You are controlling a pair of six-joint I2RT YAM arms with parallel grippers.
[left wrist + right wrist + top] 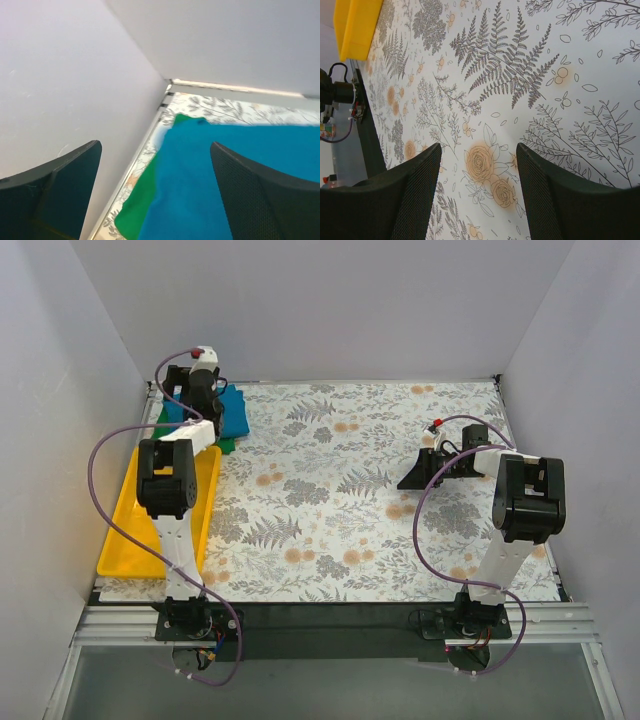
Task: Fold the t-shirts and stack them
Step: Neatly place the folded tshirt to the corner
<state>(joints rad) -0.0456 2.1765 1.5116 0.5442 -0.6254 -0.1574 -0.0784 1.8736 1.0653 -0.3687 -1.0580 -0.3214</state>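
Two t-shirts (231,413) are stacked at the far left corner, teal-blue on green, just below the left gripper (157,192), whose jaws are spread wide and empty. The right gripper (477,195) is held well apart at right, open, empty.

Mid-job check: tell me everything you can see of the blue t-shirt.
The blue t-shirt is plain cloth, no print, folded into a compact bundle. It lies in the table's far left corner, on top of the green t-shirt, whose edge peeks out along its left and near sides. The left gripper hangs over it with fingers spread, gripping nothing; contact cannot be told.
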